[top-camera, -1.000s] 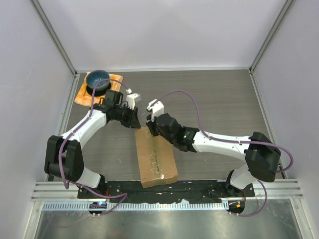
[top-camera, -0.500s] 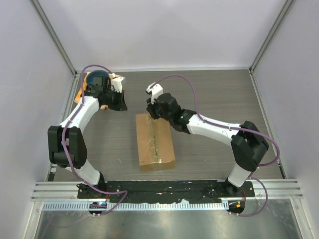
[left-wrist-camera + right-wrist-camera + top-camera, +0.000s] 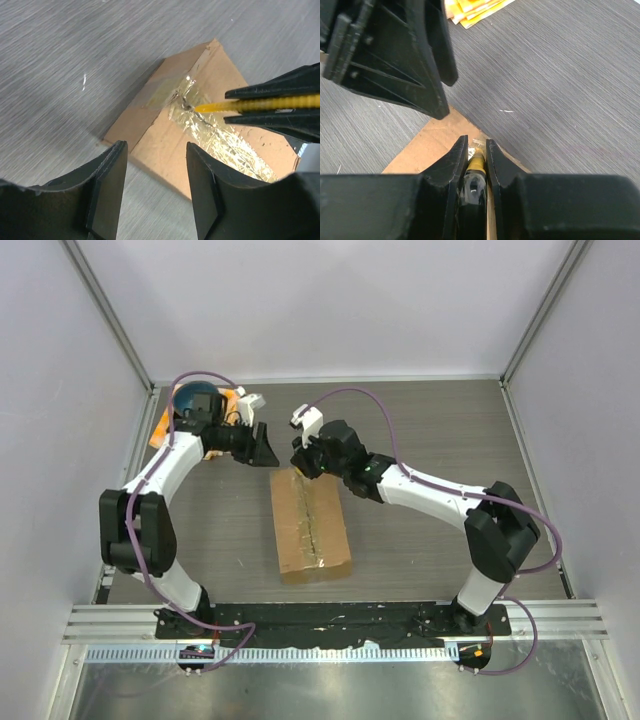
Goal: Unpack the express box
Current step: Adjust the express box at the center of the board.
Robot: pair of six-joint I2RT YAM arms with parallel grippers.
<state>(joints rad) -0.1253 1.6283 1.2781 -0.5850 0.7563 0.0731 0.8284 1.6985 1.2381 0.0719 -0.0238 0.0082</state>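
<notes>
Well left of the express box (image 3: 311, 530), past its far end, your blue bowl (image 3: 195, 398) sits on the orange cloth (image 3: 160, 432). Your left gripper (image 3: 264, 447) hovers just off the box's far-left corner, fingers spread and empty. The box lies flat on the table (image 3: 440, 430) between both arms. At its far end, your right gripper (image 3: 306, 462) pinches a yellow tool (image 3: 260, 104), its tip at the taped seam (image 3: 225, 142).
</notes>
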